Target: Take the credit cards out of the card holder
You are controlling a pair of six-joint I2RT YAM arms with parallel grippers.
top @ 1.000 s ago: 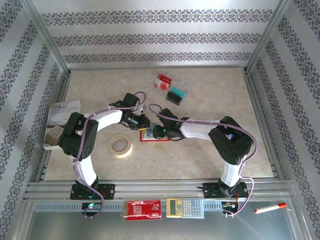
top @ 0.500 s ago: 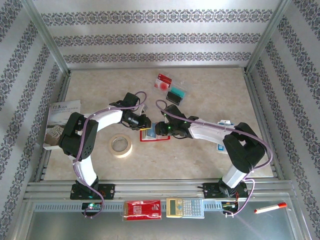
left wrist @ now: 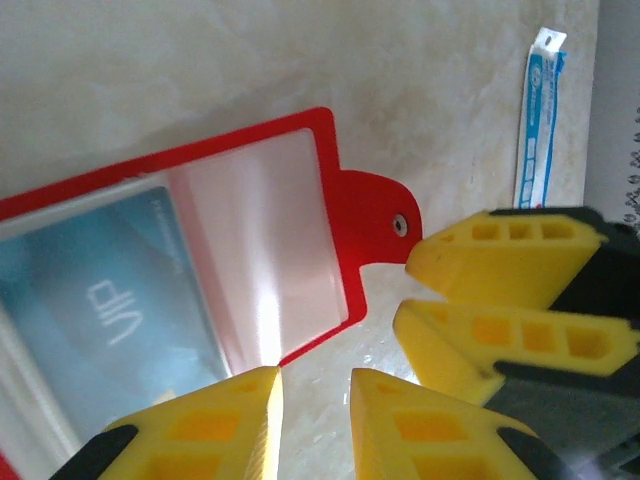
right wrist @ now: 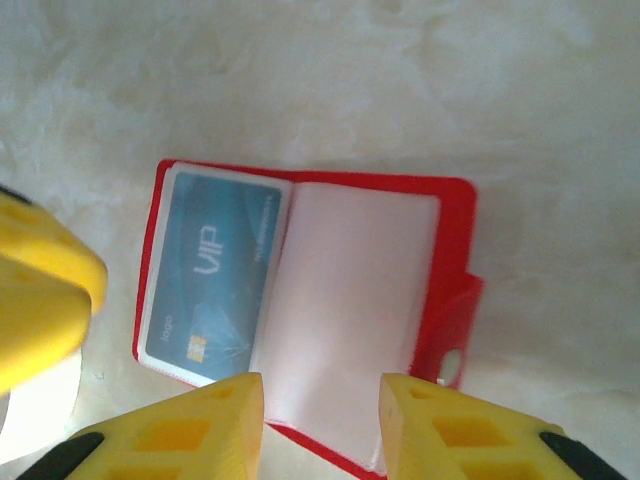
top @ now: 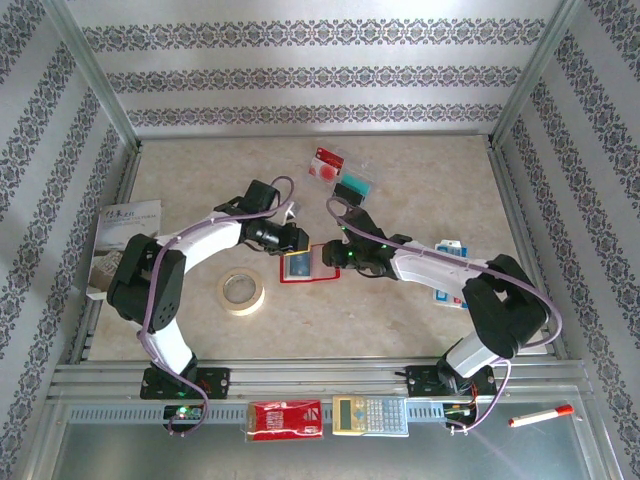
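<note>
Beige table (top: pixel 420 180) — open holder (top: pixel 308 266); tape (top: pixel 242 291) left of it, red card (top: pixel 328 163) and teal card (top: pixel 352 189) behind it.

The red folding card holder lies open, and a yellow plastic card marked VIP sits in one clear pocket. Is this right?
Only the colour is wrong: the plastic VIP card in the red folding card holder is blue, as the right wrist view shows.

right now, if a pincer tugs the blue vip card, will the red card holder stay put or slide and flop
Probably slides: the card holder looks thin and light, lying open on a smooth tabletop. Its glossy clear pocket likely flexes and feels slick. The blue VIP card looks flat and stiff, so it should pull straight.
</note>
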